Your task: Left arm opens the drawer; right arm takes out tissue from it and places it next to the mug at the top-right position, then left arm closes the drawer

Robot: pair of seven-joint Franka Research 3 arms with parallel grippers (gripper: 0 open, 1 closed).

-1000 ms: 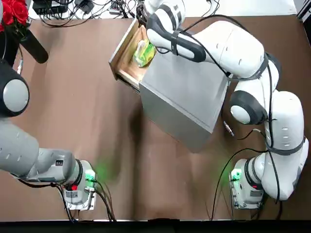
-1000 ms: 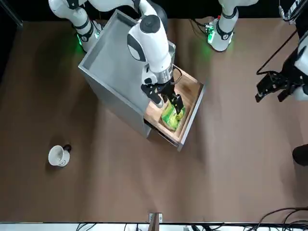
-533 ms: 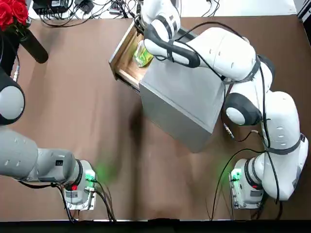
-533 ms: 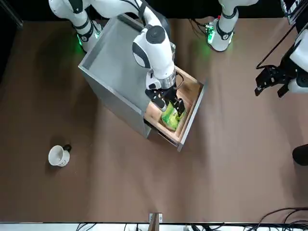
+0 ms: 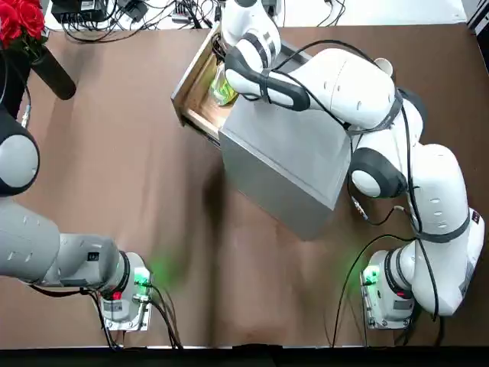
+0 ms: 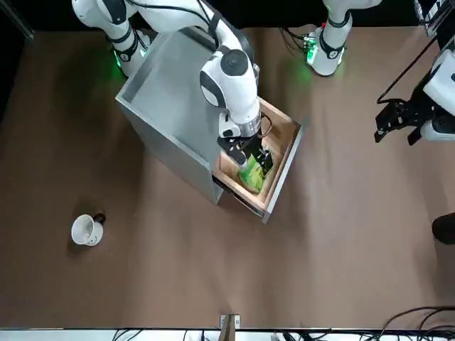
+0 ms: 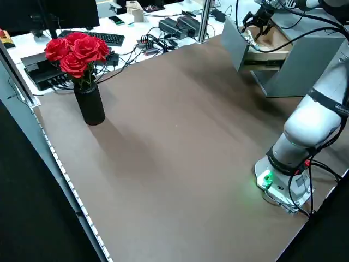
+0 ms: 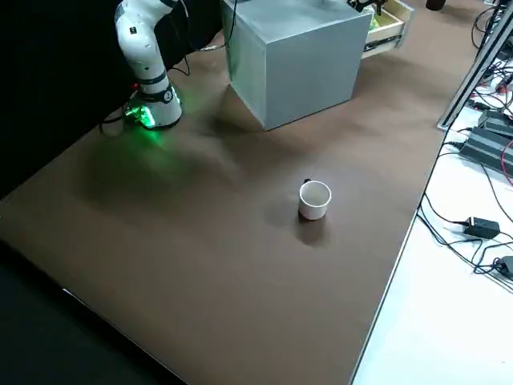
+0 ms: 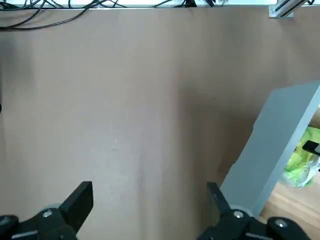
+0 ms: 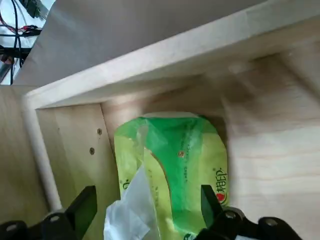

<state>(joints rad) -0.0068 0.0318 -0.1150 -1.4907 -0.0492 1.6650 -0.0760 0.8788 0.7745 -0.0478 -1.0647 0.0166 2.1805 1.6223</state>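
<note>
Soft yellow-green and white tissue packet [image 10: 172, 167] lying flat on the floor of the shallow light-wood drawer with grey front [image 5: 195, 92], close to one inner corner, a loose white sheet poking from its wrapper. Drawer pulled partly out of the large grey box cabinet [image 5: 286, 149] near the far edge of the tabletop; nothing else seen inside it. Black two-finger gripper of the white right arm [image 6: 248, 158] lowered into the drawer, fingers spread to either side of the packet, not yet clamped. Judged risks: pinching only the loose sheet and drawing it out while the packet remains behind; soft wrapper slipping from a shallow grip on lifting; fingers catching the drawer's side wall, given the packet's place beside it, and jolting the drawer. Black gripper of the white left arm [image 9: 145, 207] held released over bare tabletop toward the left edge, clear of the drawer front. Small white cylindrical mug [image 8: 314, 199] upright, apparently empty, near the far right corner, well apart from the cabinet.
</note>
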